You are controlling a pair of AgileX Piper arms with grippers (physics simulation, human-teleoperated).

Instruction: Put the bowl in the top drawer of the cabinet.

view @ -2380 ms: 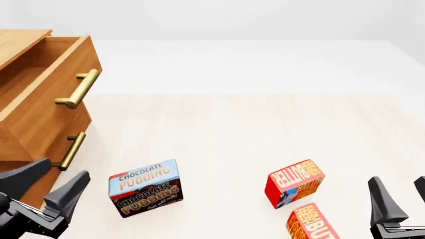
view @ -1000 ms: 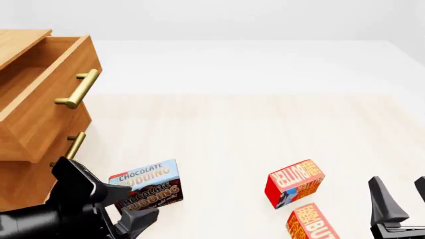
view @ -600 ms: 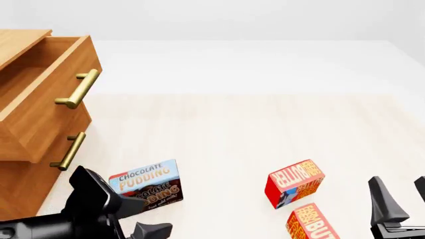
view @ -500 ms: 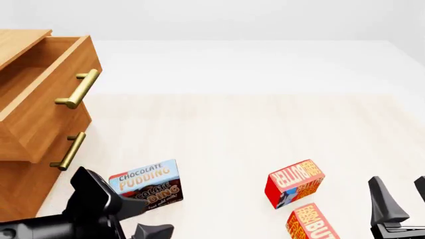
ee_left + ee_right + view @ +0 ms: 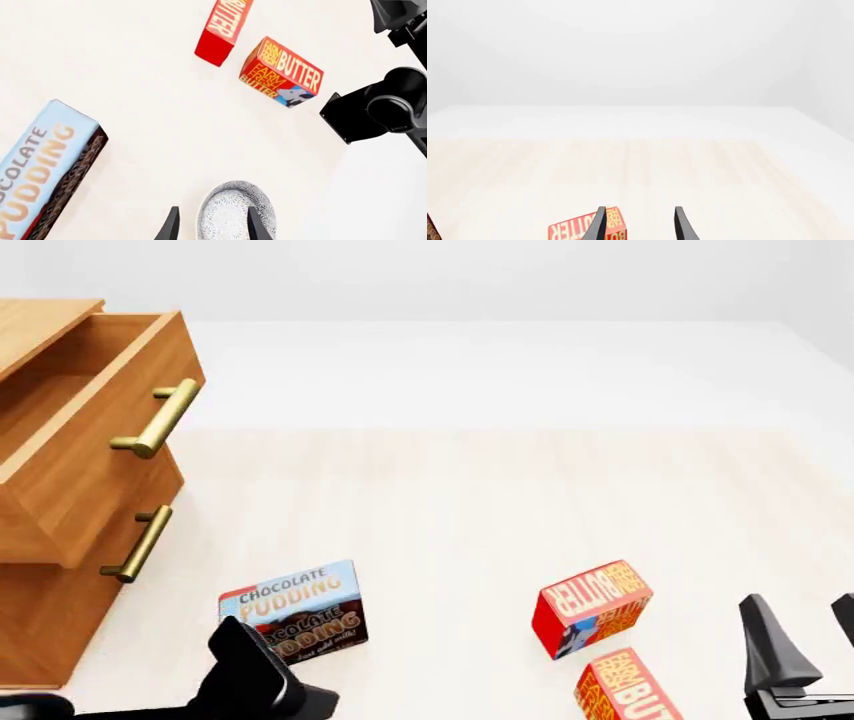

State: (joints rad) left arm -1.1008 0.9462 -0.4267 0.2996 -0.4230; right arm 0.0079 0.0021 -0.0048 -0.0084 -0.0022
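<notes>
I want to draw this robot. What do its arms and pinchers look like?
Both arms are plain black, with no markings or cables showing. The left arm is chunky and blocky. The right arm has a boxy black part and a round joint. Each gripper, left gripper and right gripper, ends in two thin, dark, pointed fingers like little fins.

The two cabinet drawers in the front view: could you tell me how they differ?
The top drawer is pulled out and open, showing its inside; the lower drawer is shut. The top drawer's handle sits farther out than the lower drawer's handle. Both are orange-brown wood with brass bar handles.
</notes>
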